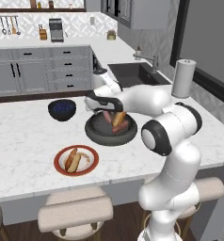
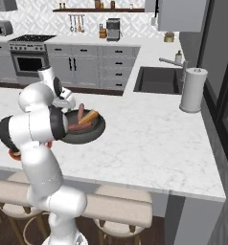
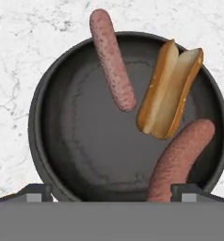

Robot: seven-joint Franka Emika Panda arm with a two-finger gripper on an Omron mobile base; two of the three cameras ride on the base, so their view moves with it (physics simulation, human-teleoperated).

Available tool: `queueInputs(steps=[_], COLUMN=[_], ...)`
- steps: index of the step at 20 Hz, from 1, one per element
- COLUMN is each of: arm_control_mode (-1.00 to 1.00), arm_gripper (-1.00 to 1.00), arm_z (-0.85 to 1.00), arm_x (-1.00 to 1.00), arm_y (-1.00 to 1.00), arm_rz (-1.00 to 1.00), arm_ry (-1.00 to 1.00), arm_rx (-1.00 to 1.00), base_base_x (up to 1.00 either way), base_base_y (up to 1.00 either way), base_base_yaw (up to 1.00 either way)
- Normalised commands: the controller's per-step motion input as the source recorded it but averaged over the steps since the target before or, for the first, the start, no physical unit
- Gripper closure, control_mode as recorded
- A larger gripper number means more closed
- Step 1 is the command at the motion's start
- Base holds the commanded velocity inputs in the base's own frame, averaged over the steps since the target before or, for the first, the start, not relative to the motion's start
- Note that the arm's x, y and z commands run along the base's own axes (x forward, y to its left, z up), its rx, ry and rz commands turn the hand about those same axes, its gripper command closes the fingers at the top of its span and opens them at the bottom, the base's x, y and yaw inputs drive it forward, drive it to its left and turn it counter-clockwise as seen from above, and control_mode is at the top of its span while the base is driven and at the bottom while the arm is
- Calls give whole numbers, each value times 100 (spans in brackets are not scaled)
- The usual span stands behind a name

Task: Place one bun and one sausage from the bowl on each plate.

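Bowl (image 1: 97,133) on the marble counter (image 1: 24,136), mid-island, holding one split bun (image 3: 170,92) and two sausages: one (image 3: 113,59) leaning over the far rim, another (image 3: 180,157) lying near the bun. Red plate (image 1: 62,170) just near-left of it, carrying a bun and sausage. Blue bowl (image 1: 62,109) far-left. Gripper (image 3: 112,195) above the bowl, fingers spread wide, clasping nothing.

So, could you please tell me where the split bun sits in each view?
Left base view: bun in the grey bowl, just under the arm.
Right base view: bun centre-left, at the bowl's top.
Hand view: bun upper right.
Shared landmark: the bowl.
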Motion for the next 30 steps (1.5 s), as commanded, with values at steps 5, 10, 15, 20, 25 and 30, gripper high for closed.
queueInputs(steps=[5, 10, 15, 20, 25, 30], arm_control_mode=[-100, -100, -100, -100, -100, -100], arm_gripper=[-100, -100, -100, -100, -100, 100], arm_z=[-34, -48, -36, -23, -26, -11], arm_x=[71, 65, 52, 40, 20, 2], arm_y=[-29, -12, 0, 0, 0, 0], arm_rz=[13, 14, 18, 15, 5, 0], arm_ry=[0, 0, 0, 0, 0, 0], arm_rx=[0, 0, 0, -1, -2, -1], base_base_x=[0, 0, 0, 0, 0, 0], base_base_y=[0, 0, 0, 0, 0, 0], base_base_yaw=[0, 0, 0, 0, 0, 0])
